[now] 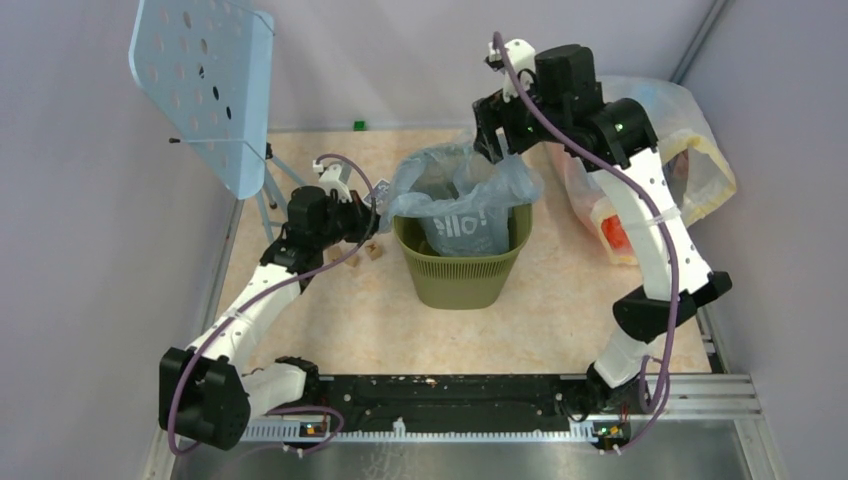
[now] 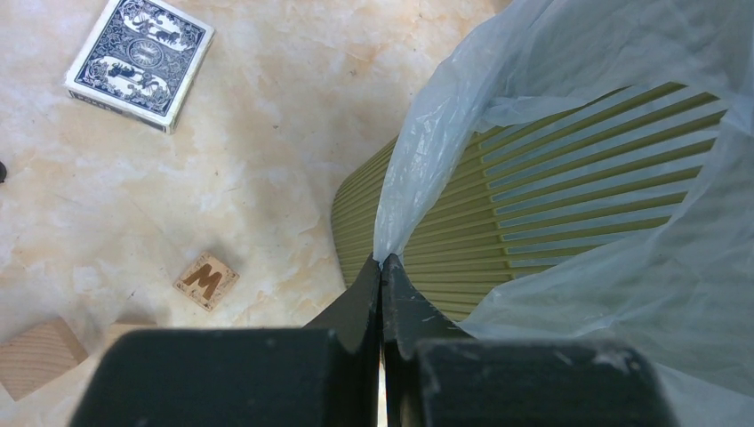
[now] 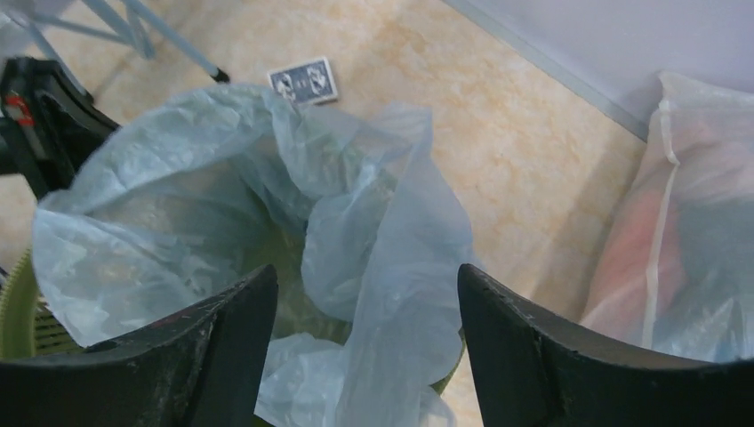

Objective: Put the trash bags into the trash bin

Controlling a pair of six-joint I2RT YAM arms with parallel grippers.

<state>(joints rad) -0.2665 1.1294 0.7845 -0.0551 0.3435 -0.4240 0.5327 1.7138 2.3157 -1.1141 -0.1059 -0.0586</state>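
Step in hand: I judged this as seating the trash bag (image 1: 462,200) in the trash bin (image 1: 460,285), with its mouth being spread around the rim.
Bag position: it sat inside the bin at the middle of the table (image 1: 330,320). Its lettered side hung down inside the bin, and its crumpled top stood above the rim.
Left gripper (image 2: 382,267): my jaws were closed tight on a thin edge of the bag, just outside the bin's left wall.
Right gripper (image 3: 366,285): my fingers stood wide apart above the far right of the bin, with a loose fold of bag between them.
Left to do: the right side looked unseated, since its fold stood up loose instead of lying over the rim.
Next move: I judged the right gripper should close on that fold, the film alone, then draw it outward and down over the rim while the left held its edge.
Care: the film looked slippery and the bin light, so a hard pull might tip it or free the left edge.
Nearby: a card box (image 2: 140,60), a letter tile (image 2: 206,280) and a stuffed clear sack (image 1: 680,160) were all apart from the bin.
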